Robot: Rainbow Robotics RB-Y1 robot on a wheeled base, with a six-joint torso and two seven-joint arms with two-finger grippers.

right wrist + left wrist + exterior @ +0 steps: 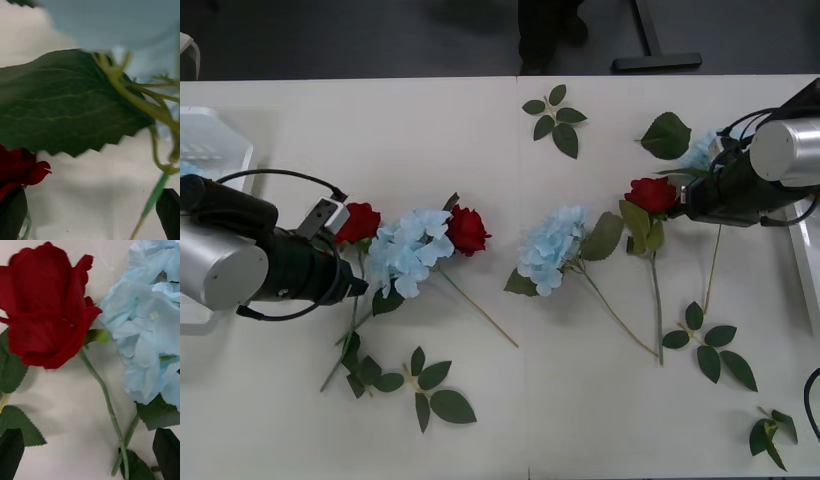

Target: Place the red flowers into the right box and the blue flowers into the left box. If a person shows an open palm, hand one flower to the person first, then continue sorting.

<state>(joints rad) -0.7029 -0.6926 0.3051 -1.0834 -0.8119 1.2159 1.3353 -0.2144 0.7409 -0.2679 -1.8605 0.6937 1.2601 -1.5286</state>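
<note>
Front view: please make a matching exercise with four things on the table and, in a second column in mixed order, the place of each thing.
Things:
1. left gripper
2. right gripper
3. left box
4. loose leaf sprig

Places:
A. at the table's far left edge
B. at the red rose on the right side
C. near the table's far edge, about the middle
D. by the stems of a red rose and a blue hydrangea on the left side

Pairs: 1-D, 2-B, 3-A, 4-C

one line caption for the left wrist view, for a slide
Open left gripper poised over a deep-red artificial rose beside a pale-blue hydrangea head.
</note>
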